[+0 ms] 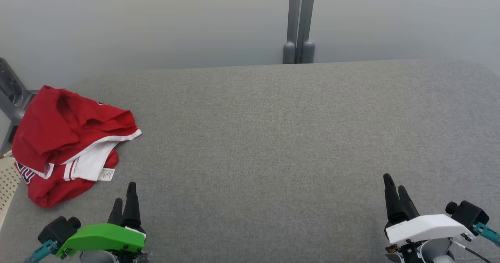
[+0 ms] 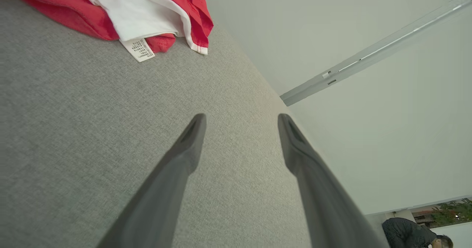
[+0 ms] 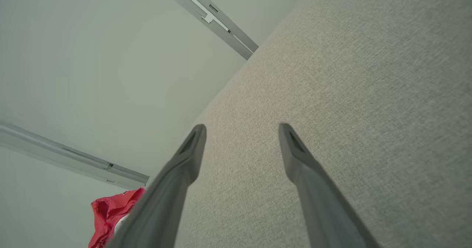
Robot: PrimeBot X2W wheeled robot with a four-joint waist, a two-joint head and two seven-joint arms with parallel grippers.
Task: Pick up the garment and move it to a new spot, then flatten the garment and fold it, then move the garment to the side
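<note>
Garment [image 1: 66, 138], red with white trim, lies crumpled at the left edge of the table [image 1: 273, 138], near the left end effector [image 1: 125, 194]. That and the right end effector [image 1: 394, 183] are both spread, empty. Apparently nothing done: pick-up, flattening, folding and side move all outstanding.

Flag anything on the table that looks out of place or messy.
The red and white garment lies crumpled in a heap at the far left edge of the grey table, its white care label sticking out. Nothing else stands out.
</note>
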